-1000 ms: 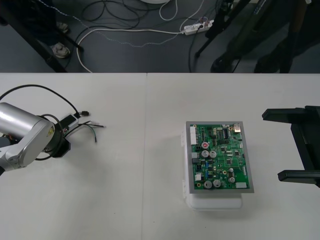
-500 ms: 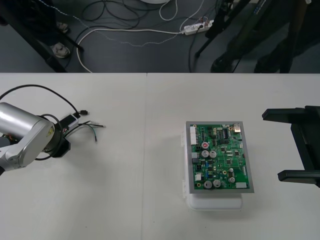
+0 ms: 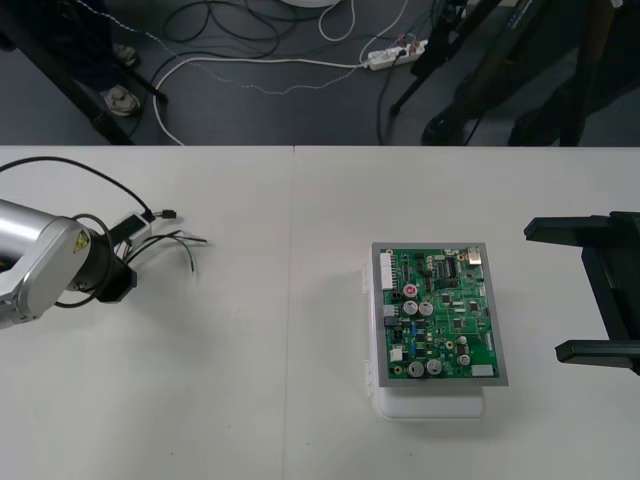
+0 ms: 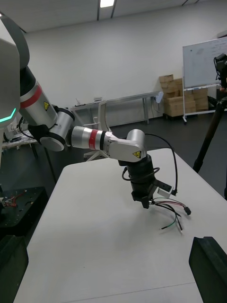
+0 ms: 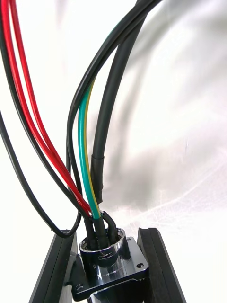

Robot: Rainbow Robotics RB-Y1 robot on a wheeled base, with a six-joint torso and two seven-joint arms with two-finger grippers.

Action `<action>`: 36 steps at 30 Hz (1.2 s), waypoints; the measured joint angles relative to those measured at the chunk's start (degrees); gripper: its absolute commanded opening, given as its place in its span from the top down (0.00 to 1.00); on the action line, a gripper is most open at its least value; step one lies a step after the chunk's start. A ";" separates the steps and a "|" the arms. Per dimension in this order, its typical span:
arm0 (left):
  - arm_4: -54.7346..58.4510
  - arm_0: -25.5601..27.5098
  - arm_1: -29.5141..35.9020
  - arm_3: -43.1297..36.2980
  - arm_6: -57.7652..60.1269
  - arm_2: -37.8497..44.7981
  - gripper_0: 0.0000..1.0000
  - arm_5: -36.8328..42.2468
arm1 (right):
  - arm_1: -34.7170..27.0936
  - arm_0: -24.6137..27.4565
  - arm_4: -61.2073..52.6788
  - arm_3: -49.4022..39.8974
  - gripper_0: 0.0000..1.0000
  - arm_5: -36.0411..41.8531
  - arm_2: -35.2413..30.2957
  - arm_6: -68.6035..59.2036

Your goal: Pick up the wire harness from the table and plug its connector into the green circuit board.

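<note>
While left pincer [image 5: 108, 239] clenches the wire harness [image 3: 165, 240] by its socket [image 5: 112, 266] — pick-up step — its plug [image 3: 168, 214] next needs carrying to the green circuit board [image 3: 440, 315]; right pincer [image 3: 600, 300] parked, released.

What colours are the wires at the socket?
Red, black and green-yellow; the wires show best at the socket in the left wrist view.

Harness [image 5: 84, 142] in left pincer [image 5: 109, 246] at table's [image 3: 300, 300] left; board [image 3: 440, 315] on base [image 3: 430, 405] right of centre
</note>
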 measured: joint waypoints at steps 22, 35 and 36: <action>12.39 -5.71 0.02 -8.07 -0.18 12.71 1.00 -0.02 | 0.01 -0.01 0.00 0.02 0.00 0.00 0.00 0.00; 25.20 -12.80 0.02 -8.24 -0.38 19.85 1.00 -0.02 | 0.01 -0.01 0.00 0.03 0.00 0.00 -0.01 0.00; 26.15 -13.28 0.02 -8.25 -0.42 20.22 1.00 -0.02 | 0.01 -0.01 0.00 0.03 0.00 0.00 -0.01 0.00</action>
